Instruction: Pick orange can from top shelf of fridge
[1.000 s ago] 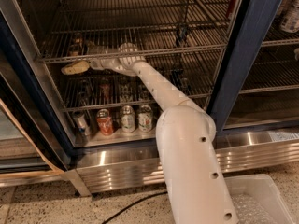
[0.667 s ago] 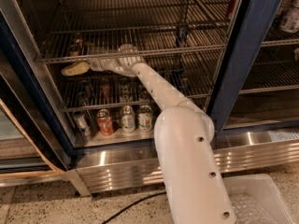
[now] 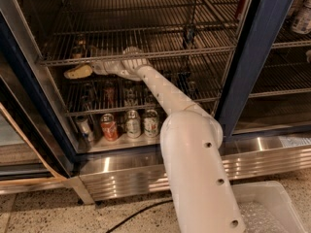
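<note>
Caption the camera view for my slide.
Arm extended into the fridge, gripper at the top shelf front bar, close to the orange can.

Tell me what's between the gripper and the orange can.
In the camera view, the front bar of the top shelf runs between them: the gripper is just below it, the orange can shows through the rack above.

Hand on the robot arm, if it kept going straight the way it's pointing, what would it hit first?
Probably the left inner wall of the fridge. The hand points left, and the orange can sits above that line in the picture, though depth is unclear.
</note>
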`<state>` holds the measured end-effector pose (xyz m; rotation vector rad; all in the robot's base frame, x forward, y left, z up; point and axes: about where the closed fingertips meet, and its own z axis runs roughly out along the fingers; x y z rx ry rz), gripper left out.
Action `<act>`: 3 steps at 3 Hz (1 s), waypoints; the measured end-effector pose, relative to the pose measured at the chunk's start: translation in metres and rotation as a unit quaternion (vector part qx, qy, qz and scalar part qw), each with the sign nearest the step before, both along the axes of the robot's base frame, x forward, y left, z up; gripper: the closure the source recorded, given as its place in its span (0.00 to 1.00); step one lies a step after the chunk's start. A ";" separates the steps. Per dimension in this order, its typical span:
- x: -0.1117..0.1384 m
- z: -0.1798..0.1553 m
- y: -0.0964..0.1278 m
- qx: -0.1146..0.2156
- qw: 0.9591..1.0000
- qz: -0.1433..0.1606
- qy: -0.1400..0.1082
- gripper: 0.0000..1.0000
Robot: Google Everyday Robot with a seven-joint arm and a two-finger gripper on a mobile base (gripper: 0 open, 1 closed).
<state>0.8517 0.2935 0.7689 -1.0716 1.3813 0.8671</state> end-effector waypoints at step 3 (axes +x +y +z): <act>0.005 -0.010 -0.003 -0.004 1.000 -0.010 0.006 0.09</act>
